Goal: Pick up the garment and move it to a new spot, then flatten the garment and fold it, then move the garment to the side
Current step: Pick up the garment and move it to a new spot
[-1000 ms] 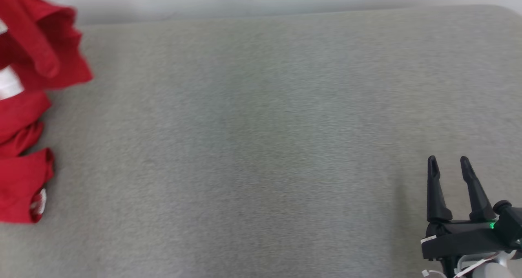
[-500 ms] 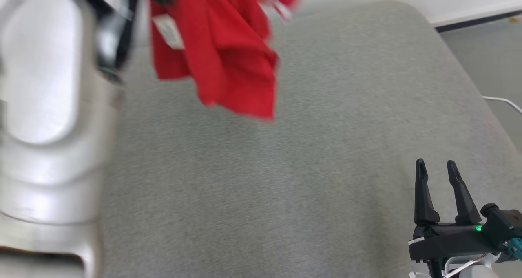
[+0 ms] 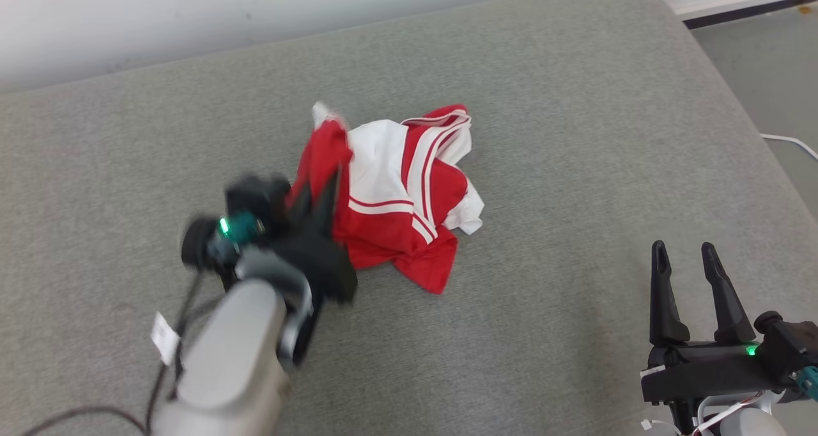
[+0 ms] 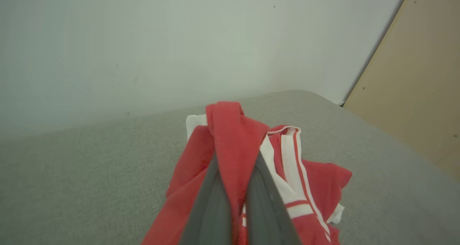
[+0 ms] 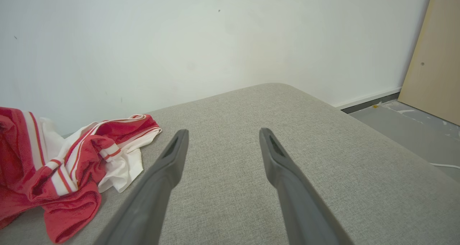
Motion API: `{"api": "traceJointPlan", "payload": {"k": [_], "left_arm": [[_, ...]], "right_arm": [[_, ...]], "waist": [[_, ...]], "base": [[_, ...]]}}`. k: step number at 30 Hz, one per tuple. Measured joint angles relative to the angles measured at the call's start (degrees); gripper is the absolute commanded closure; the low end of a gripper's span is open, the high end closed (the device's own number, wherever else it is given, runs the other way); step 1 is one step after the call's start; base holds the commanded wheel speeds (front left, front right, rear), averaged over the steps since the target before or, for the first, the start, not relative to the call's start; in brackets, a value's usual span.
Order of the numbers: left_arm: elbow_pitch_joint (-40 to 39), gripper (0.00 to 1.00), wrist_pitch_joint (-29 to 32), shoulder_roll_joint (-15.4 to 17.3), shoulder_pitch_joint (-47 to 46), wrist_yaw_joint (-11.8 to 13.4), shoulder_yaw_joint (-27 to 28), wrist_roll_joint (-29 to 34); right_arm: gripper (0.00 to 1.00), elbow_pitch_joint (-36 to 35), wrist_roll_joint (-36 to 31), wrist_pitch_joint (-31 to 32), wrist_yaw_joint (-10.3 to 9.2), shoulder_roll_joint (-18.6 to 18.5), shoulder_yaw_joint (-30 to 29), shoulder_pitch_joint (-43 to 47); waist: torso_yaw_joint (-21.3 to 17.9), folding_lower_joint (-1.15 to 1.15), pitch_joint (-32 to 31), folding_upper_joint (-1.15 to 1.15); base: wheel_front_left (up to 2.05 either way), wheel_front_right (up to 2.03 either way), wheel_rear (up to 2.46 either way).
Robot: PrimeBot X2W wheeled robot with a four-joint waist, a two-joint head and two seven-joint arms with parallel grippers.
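Head view: where is the garment [image 3: 402, 193]?

It lies in a crumpled red and white heap on a grey padded surface [image 3: 575, 135]. It sits near the middle, a little toward the far edge by a pale wall [image 3: 128, 27].

Which way does it point?

Its long axis runs loosely from the near side to the far side. A striped band points to the far right and 1 red corner points toward the robot. White panels with thin red stripes face up. It is too bunched to tell front from back.

What is the left gripper [image 3: 317, 190] doing?

It is blurred in that view, at the heap's left edge. Left wrist view is clearer. There the left gripper [image 4: 237, 158] has its 2 dark fingers pressed narrowly together on a raised red fold, which rises between and past their tips. The rest of the cloth rests on the surface.

And the right gripper [image 3: 684, 250]?

It sits at the lower right, well apart from the garment. In right wrist view the right gripper [image 5: 223, 132] has its 2 fingers spread wide over bare grey fabric, with the heap off to the left.

Anything else?

Past the surface's right edge are grey floor [image 3: 754, 71], a white cable [image 3: 789, 143] and a tan panel [image 5: 435, 58].
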Motion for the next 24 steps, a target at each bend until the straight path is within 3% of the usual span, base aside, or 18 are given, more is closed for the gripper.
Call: {"api": "traceJointPlan", "payload": {"k": [4,5,6,7,11,15,24], "left_arm": [[2.2,1.0,-1.5,-0.1,4.4,0.0,-4.5,-1.9],[2.2,0.77,-1.8,-0.1,4.6,0.2,-5.7,-2.7],[2.0,0.77,-2.1,-0.1,4.6,0.4,-6.9,-3.7],[1.7,0.0,-2.4,-0.2,4.6,0.7,-7.7,-4.3],[-1.8,0.0,-3.2,-0.1,3.6,2.3,-9.6,-5.2],[-6.9,0.0,-3.3,0.4,3.0,3.5,-7.0,-3.8],[-18.2,0.0,-3.5,7.8,10.9,5.4,1.8,0.7]], "right_arm": [[0.0,0.1,0.0,0.0,0.0,-0.4,0.4,-0.2],[0.0,0.1,0.0,0.0,0.0,-0.6,0.5,-0.2],[0.0,0.2,0.0,0.0,0.0,-0.9,0.5,-0.3],[0.0,0.3,0.0,0.0,0.0,-1.0,0.6,-0.3],[0.0,0.4,-0.2,0.0,0.0,-1.4,0.7,0.1],[0.0,0.4,-0.4,0.0,0.0,-1.6,0.7,1.2],[0.0,0.1,-1.2,0.0,0.0,-1.9,2.9,3.1]], "waist": [[1.5,0.0,0.2,0.0],[1.9,0.0,0.2,0.0],[2.4,0.0,0.1,0.0],[2.9,0.0,0.0,0.0],[5.2,0.0,-1.1,0.0],[7.3,0.0,-2.5,0.0],[11.6,-0.01,-6.1,0.0]], "base": [[0.0,0.0,0.0],[0.0,0.0,0.0],[0.0,0.0,0.0],[0.0,0.0,0.0],[0.0,0.0,0.0],[0.0,0.0,0.0],[0.0,0.0,0.0]]}}
